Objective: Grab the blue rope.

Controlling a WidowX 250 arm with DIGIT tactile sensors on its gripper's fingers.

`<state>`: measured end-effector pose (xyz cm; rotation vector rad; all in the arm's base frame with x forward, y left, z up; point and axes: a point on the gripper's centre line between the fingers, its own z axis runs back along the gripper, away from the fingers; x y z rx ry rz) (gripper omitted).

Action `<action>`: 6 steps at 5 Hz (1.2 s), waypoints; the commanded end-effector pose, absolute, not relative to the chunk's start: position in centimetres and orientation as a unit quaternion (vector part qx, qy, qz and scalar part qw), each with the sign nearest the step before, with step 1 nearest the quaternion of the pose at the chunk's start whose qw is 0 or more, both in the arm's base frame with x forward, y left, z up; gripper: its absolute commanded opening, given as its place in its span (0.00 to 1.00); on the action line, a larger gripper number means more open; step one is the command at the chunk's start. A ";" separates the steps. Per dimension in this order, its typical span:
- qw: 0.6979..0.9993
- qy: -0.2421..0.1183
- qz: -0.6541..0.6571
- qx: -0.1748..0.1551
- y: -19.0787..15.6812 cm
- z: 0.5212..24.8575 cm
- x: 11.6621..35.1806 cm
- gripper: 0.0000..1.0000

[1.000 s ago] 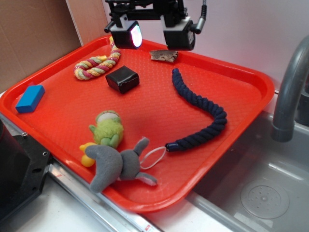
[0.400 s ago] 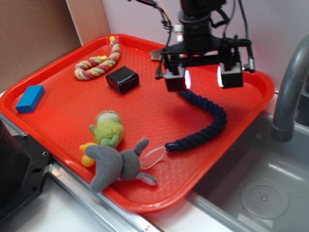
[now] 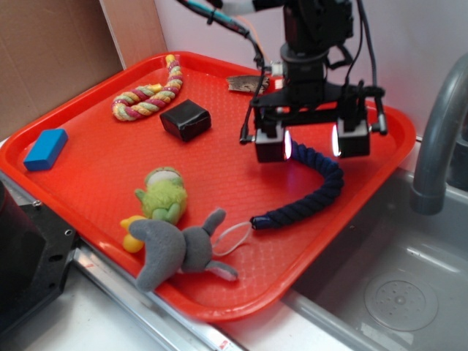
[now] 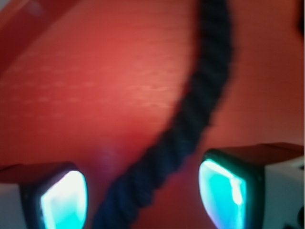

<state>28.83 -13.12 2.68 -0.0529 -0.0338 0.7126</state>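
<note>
Jaws: spread wide; gripper (image 3: 312,141) sits right of centre in the exterior view, both glowing fingers pointing down over the red tray (image 3: 95,183). Nothing is pinched between them.
Gripper, wrist view: gripper (image 4: 143,198) shows one lit finger pad (image 4: 64,200) at lower left and one at lower right, with the rope passing through the gap.
Blue rope: blue rope (image 3: 322,191) lies on the right half of the tray, curving from behind the gripper down to a thin white loop near the lower centre of the frame. Upper end is hidden behind the fingers.
Blue rope, wrist view: blue rope (image 4: 190,124) runs from top right to bottom centre, blurred. Contact with either pad cannot be told.
Grey plush toy: grey plush toy (image 3: 175,248) at lower left of the tray, just beside the white loop.
Green plush toy: green plush toy (image 3: 162,194) touching the grey one, above it.
Black block: black block (image 3: 186,119) at upper centre.
Braided rope: braided rope (image 3: 150,95) at upper left, pink, yellow and green.
Blue block: blue block (image 3: 45,148) at far left.
Faucet: faucet (image 3: 435,131) at right edge, outside the tray.
</note>
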 end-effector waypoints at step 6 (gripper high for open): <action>0.990 -0.144 0.005 0.009 -4.6 24.5 22.5 0.00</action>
